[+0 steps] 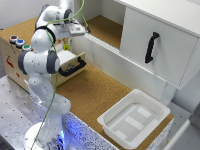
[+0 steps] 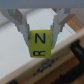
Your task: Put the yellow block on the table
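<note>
Overhead, gripper (image 2: 39, 31) clenched on yellow block (image 2: 39, 43) (lettered N), above open drawer (image 1: 74, 64), white tray (image 1: 134, 120) empty.

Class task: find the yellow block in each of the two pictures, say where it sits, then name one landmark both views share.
Exterior view: the yellow block is a tiny speck under the gripper, above the open drawer of the wooden box, upper left of the picture.
Wrist view: the yellow block fills the picture's centre, between the fingers; its face reads N.
Shared landmark: the drawer's black handle.
</note>
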### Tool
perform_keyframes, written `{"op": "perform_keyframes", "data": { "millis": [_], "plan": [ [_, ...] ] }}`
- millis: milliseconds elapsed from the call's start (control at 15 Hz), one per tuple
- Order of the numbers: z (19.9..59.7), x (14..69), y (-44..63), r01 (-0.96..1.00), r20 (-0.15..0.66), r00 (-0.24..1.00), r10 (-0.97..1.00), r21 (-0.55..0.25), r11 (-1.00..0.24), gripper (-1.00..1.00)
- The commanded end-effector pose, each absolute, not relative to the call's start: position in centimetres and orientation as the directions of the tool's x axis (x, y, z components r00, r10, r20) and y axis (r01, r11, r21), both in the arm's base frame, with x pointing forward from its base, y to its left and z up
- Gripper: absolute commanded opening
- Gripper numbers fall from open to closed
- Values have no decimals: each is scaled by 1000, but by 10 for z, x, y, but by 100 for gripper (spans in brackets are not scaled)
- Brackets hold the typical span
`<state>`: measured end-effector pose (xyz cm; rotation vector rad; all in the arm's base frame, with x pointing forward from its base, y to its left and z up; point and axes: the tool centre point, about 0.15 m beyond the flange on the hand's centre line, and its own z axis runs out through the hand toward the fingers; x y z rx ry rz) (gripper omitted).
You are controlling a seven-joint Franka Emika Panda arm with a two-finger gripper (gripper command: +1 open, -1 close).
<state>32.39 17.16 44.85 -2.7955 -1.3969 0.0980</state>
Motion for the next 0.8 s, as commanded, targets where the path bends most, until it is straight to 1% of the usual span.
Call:
{"op": "perform_keyframes", "data": {
  "millis": [0, 67, 267, 467, 600, 733],
  "plan": [
    [412, 294, 91, 613, 124, 789, 602, -88, -785, -100],
    [410, 297, 74, 571, 116, 820, 560, -91, -816, -100],
    [408, 312, 26, 483, 32, 876, 482, -48, -874, -100],
    [393, 330, -13, 441, -23, 897, 442, -38, -897, -100],
    [375, 347, -44, 413, -28, 910, 414, -48, -910, -100],
    [358, 361, -72, 383, -36, 923, 384, -30, -923, -100]
  ]
}}
